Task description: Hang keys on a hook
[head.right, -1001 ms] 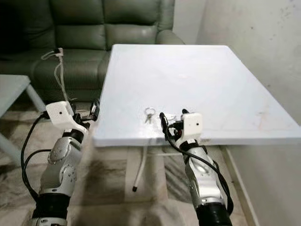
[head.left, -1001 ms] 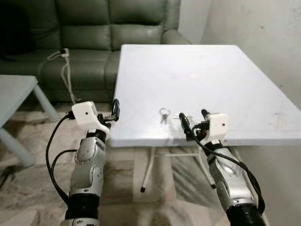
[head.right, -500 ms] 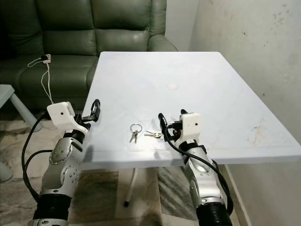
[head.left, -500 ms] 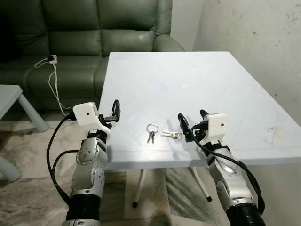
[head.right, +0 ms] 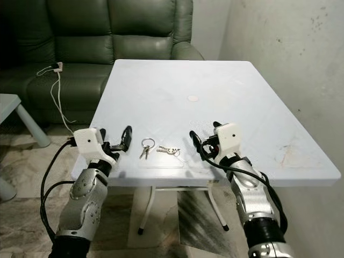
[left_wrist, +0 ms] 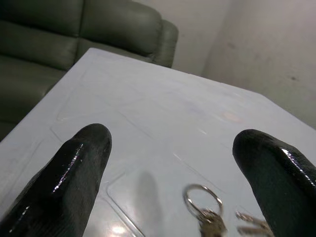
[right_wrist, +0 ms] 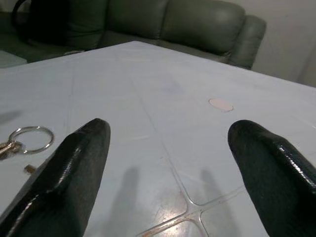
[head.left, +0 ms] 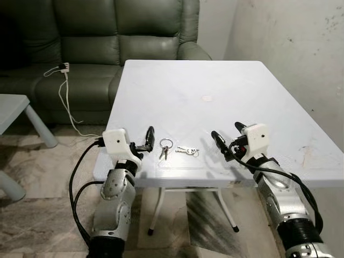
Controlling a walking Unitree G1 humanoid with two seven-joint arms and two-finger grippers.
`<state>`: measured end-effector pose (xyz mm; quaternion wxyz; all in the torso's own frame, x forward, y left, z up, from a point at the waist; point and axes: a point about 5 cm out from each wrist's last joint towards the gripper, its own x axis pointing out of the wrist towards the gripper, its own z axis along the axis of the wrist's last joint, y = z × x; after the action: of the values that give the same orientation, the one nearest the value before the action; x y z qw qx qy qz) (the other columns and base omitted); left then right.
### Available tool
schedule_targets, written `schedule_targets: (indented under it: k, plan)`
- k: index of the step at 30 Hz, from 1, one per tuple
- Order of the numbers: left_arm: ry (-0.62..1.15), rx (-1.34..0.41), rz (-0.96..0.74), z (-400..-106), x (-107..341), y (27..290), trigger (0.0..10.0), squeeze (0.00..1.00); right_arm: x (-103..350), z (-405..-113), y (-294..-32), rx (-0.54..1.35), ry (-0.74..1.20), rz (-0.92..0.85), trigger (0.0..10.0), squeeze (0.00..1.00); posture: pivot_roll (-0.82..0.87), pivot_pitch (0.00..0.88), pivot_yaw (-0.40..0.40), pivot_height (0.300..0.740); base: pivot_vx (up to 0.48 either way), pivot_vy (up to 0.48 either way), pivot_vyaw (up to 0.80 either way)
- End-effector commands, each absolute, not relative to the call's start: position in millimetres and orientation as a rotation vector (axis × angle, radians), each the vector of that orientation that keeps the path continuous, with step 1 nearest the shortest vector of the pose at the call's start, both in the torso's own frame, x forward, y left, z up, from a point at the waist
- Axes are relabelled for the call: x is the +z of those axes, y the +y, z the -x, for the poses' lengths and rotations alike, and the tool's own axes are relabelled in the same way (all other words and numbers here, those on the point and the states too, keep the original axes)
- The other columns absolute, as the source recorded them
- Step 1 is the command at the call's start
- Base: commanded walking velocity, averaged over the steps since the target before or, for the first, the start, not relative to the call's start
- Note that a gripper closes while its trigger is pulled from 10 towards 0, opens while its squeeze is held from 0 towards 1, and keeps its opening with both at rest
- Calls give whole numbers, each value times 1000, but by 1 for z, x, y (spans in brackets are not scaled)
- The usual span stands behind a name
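Observation:
A bunch of keys lies flat on the white table (head.left: 231, 91) near its front edge: a silver ring (head.left: 165, 143) with keys, and a second small cluster (head.left: 187, 151) just to its right. My left gripper (head.left: 149, 137) hovers open just left of the ring, over the table's front edge. In the left wrist view the ring (left_wrist: 202, 197) lies ahead between the open black fingers (left_wrist: 74, 168). My right gripper (head.left: 226, 132) is open a short way right of the keys, holding nothing. From the right wrist view the ring (right_wrist: 32, 133) sits beside one finger (right_wrist: 81, 153).
A dark green sofa (head.left: 107, 32) stands behind the table, with a white charger and cable (head.left: 63, 70) hanging over its seat. A pale low table (head.left: 16, 107) is at the left. A bare wall (head.left: 301, 43) runs close along the table's right side. A small round mark (head.left: 207, 98) is mid-table.
The camera has shifted and I stand closer to the table. Both grippers now reach over its front edge; the left one has come up beside the key ring. The keys lie still.

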<state>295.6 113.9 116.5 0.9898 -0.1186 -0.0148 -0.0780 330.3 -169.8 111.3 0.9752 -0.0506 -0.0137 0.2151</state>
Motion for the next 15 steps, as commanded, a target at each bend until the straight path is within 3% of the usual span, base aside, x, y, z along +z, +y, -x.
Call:
schedule_targets:
  k: [1, 2, 11, 12, 15]
  plan:
    - [-27, -180, 244, -290, 118, 104, 10000, 0, 118, -336, -175, 445, -41, 113, 10000, 0, 18, 0, -75, 740, 0, 0, 0]
    - [-25, -183, 243, -289, 117, 103, 10000, 0, 118, -337, -175, 453, -37, 114, 10000, 1000, 19, 0, -76, 740, 0, 0, 0]
    - [-11, -202, 236, -279, 115, 97, 10000, 0, 116, -346, -169, 538, -3, 144, 10000, 1000, 36, 29, -94, 740, 0, 0, 0]
    - [-8, -204, 235, -278, 114, 97, 10000, 0, 115, -348, -167, 551, 5, 152, 10000, 16, 41, 35, -96, 740, 0, 0, 0]
    - [-4, -207, 235, -276, 114, 96, 10000, 0, 114, -351, -162, 600, 33, 156, 10000, 0, 47, 41, -97, 740, 0, 0, 0]
